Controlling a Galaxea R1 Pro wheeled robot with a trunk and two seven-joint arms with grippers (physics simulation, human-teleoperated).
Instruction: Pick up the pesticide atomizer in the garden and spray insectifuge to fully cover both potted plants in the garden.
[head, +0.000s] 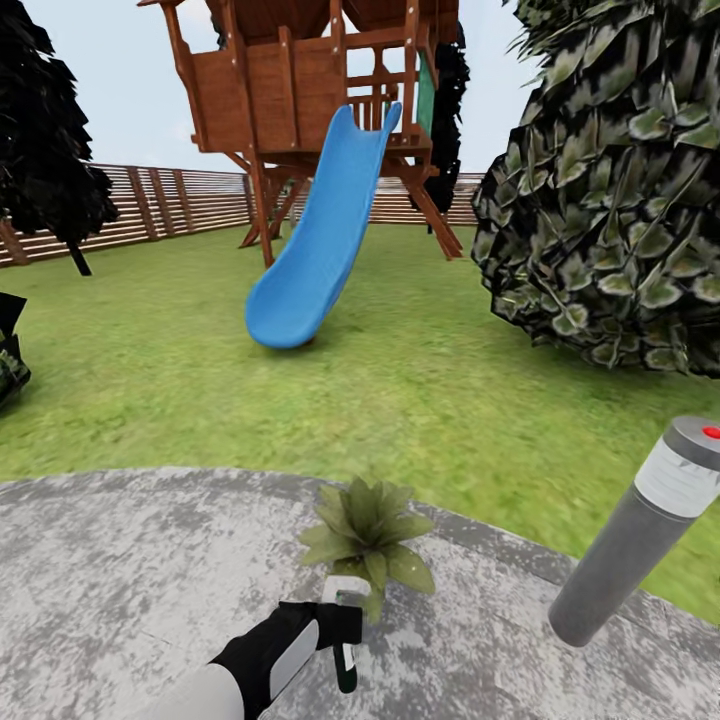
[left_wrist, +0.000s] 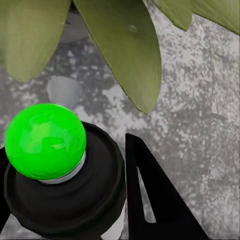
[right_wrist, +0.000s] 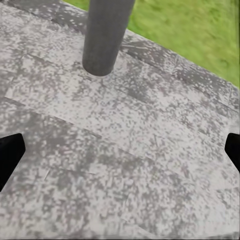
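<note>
One potted plant (head: 367, 535), a low rosette of broad green leaves, stands on the grey paved patio (head: 120, 570) near its curved edge. Just in front of it, my left gripper (head: 335, 625) is shut on the pesticide atomizer (head: 346, 660), whose whitish head points toward the leaves. In the left wrist view the atomizer (left_wrist: 65, 190) shows a dark round body and a bright green dot, with a black finger (left_wrist: 150, 195) beside it and the plant's leaves (left_wrist: 125, 50) close ahead. My right gripper (right_wrist: 120, 152) hangs open over bare paving. The second potted plant is out of view.
A grey bollard lamp (head: 640, 530) with a red top stands on the patio to the right, its base (right_wrist: 107, 35) close to my right gripper. Beyond the lawn (head: 400, 380) are a blue slide (head: 320, 240), a wooden playhouse, a fence and a large dark bush (head: 610, 200).
</note>
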